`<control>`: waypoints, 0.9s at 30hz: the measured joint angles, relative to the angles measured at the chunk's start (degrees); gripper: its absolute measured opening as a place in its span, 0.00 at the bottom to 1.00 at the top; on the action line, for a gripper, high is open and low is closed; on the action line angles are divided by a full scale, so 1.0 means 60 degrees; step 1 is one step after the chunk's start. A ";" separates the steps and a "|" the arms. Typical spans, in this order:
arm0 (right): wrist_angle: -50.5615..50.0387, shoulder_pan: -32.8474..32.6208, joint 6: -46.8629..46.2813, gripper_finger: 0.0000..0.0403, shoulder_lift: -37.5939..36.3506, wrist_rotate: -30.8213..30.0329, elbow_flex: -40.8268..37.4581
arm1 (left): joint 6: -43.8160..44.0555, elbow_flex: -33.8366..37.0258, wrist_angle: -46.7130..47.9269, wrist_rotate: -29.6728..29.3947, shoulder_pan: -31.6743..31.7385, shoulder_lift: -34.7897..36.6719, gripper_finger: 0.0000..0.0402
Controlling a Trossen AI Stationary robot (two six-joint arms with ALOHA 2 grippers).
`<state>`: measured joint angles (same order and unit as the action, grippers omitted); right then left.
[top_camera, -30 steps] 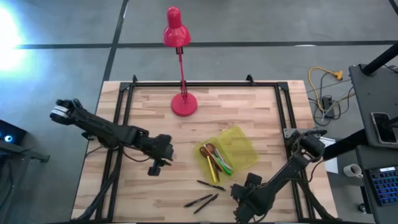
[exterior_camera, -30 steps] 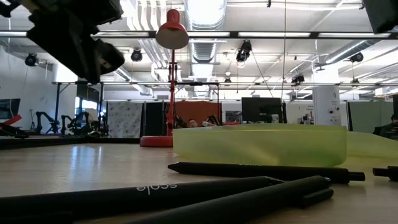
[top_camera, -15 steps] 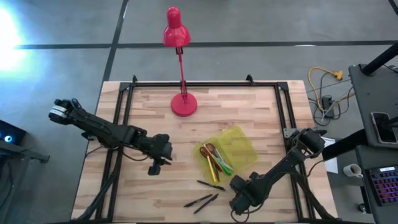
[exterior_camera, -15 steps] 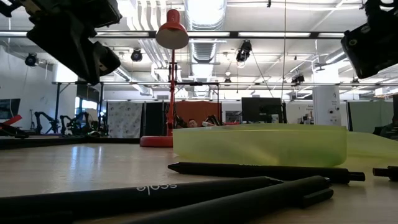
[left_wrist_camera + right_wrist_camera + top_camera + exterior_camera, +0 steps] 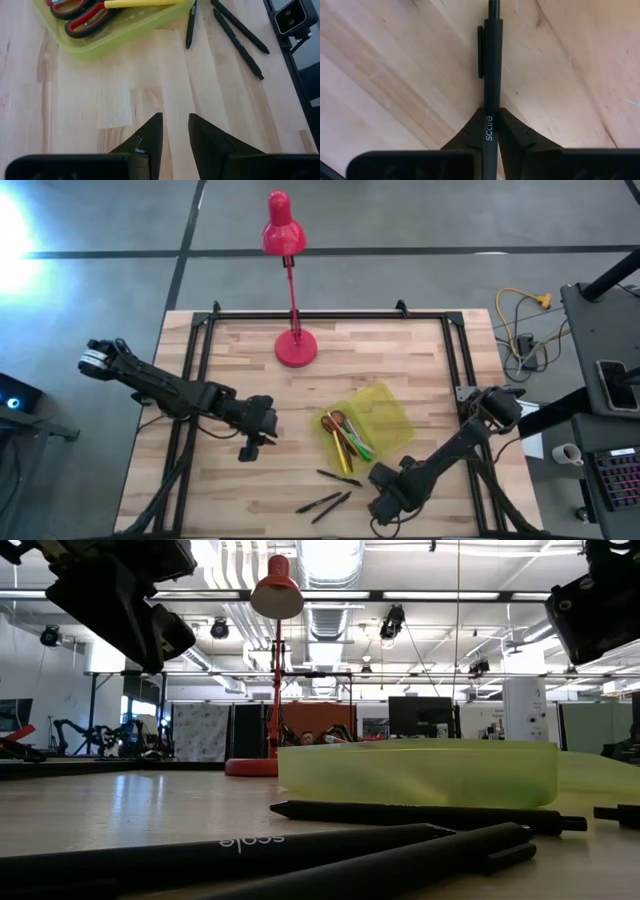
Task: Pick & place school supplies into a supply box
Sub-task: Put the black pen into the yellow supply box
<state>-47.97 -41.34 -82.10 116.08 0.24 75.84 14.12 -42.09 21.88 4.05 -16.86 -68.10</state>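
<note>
The supply box (image 5: 388, 416) lies open on the table's right half, with red-handled scissors (image 5: 80, 15) and a yellow marker inside. Three black pens (image 5: 340, 477) (image 5: 318, 503) (image 5: 338, 502) lie on the wood near the front edge. My right gripper (image 5: 378, 508) hangs just right of them, shut on another black pen (image 5: 489, 60). My left gripper (image 5: 247, 450) hovers left of the box, fingers (image 5: 175, 125) open with nothing between them. My right gripper pinches the pen's barrel at its printed part (image 5: 489, 102) between its two fingers. The fingers come from above, one on each side of the barrel. The clip end (image 5: 481, 50) sticks out ahead of the fingers, close over the wood; whether it rests there I cannot tell.
A red desk lamp (image 5: 295, 345) stands at the far middle of the table, its head reaching past the far edge. Black frame rails (image 5: 200, 350) run along the table's left, right and far sides. Bare wood lies between my left gripper and the box.
My right gripper has come down a little onto the pen it now holds, turning as it went. My left arm has kept still.
</note>
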 joint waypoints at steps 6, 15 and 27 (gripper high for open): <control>0.0331 -0.0007 -0.0011 0.05 -0.0643 -0.0732 0.0415 | -0.0003 0.0000 -0.0051 -0.0060 0.0004 0.0000 0.19; 0.0007 0.0474 -0.0423 0.05 -0.2155 -0.2795 0.0447 | -0.0005 0.0013 -0.0410 -0.0490 0.0007 0.0000 0.19; 0.0788 0.4132 0.4346 0.04 -0.1609 -0.2415 0.0240 | 0.0177 0.0018 -0.0509 -0.0508 0.0011 -0.0029 0.19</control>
<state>-43.24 -16.55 -56.02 106.42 -14.25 77.28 15.19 -41.98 18.83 0.99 -16.80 -68.27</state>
